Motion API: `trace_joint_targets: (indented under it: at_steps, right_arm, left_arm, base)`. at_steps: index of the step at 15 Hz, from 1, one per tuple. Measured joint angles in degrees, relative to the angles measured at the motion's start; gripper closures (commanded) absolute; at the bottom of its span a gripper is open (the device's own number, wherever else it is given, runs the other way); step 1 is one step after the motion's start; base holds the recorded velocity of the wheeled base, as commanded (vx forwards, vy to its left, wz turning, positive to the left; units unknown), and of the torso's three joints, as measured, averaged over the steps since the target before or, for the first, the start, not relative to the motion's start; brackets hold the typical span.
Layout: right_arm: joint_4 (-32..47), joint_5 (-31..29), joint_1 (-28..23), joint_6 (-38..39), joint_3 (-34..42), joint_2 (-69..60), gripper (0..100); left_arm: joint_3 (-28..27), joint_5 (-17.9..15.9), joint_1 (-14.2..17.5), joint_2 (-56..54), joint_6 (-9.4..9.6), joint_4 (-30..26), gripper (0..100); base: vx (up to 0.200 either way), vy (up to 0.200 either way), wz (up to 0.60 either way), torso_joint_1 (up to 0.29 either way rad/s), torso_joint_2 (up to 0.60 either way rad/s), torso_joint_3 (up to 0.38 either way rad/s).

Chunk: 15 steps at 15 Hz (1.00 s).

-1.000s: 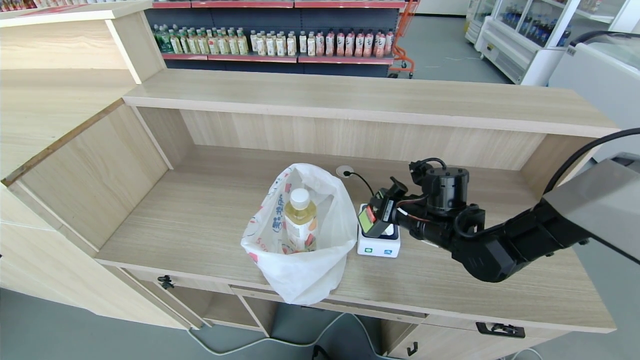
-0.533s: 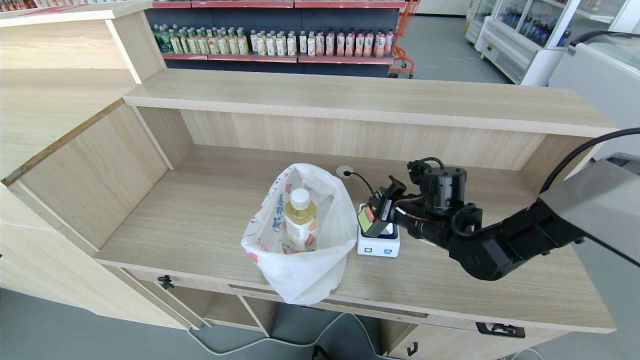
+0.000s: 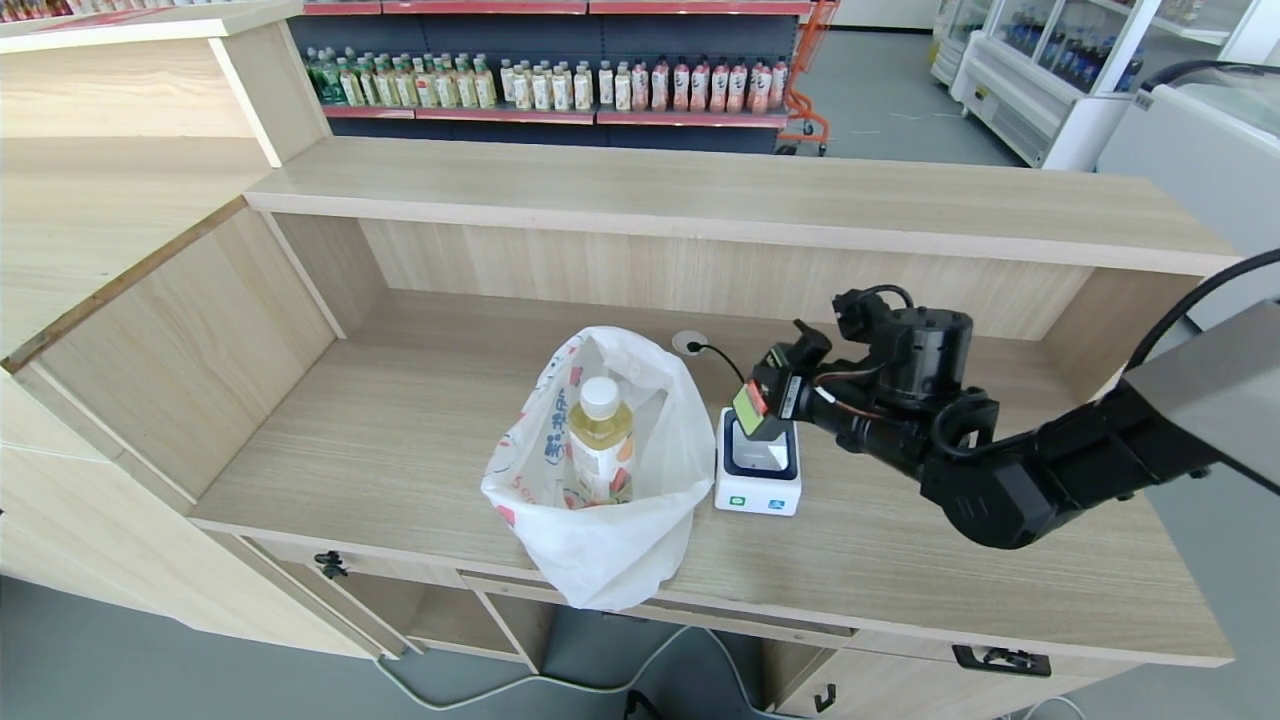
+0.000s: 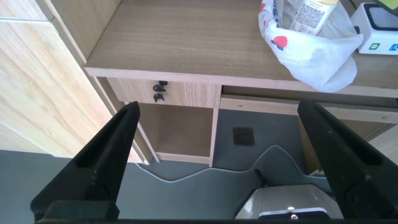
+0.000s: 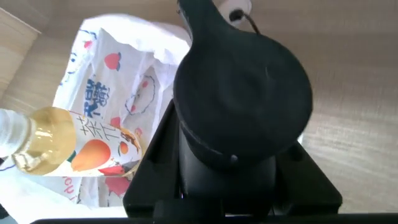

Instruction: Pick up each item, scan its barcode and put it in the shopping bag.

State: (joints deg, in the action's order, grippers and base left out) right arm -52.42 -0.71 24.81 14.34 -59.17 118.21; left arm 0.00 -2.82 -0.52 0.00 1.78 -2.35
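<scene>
The right claw (image 3: 768,398) is clamped on a thick black object with a green-and-red label (image 3: 746,410), with the scanner (image 3: 758,478) directly beneath it on the desk (image 3: 400,440). This looks like the scanning step. The shopping bag (image 3: 600,545) stands just to the claw's left, mouth open, with a bottle (image 3: 600,440) upright inside. Next, the object needs carrying over the bag's rim and releasing clear of the bottle. The left claw (image 4: 219,112) hangs wide open and empty before the desk's front.

The thin plastic shopping bag (image 3: 600,560) is white with red and blue prints; the white-capped bottle (image 3: 600,440), amber; the thick held object (image 3: 748,410), black with a green-and-red label.
</scene>
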Motion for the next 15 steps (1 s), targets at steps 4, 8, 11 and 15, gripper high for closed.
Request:
trace_joint_targets:
  at_steps: [4,8,11,15]
  right_arm:
    - [-1.0,2.9,-0.6,-12.5,2.6,-7.2,100]
    - [-6.8,5.8,0.6,-17.9,4.0,-8.4,100]
    - [-7.2,5.6,0.9,-18.0,3.7,-6.3,100]
    - [-7.5,5.3,0.7,-18.4,0.7,-1.4,100]
  left_arm:
    - [0.0,0.0,0.0,0.0,-0.01,0.0,0]
    - [0.0,0.0,0.0,0.0,-0.09,0.0,0]
    - [0.0,0.0,0.0,0.0,-0.06,0.0,0]
    - [0.0,0.0,0.0,0.0,-0.11,0.0,0]
  base:
    - [0.000,0.000,0.00,0.000,0.00,0.000]
    - [0.000,0.100,0.00,0.001,0.00,0.000]
    - [0.000,0.200,0.00,0.007,0.00,0.007]
    - [0.000,0.100,0.00,-0.002,0.00,0.000]
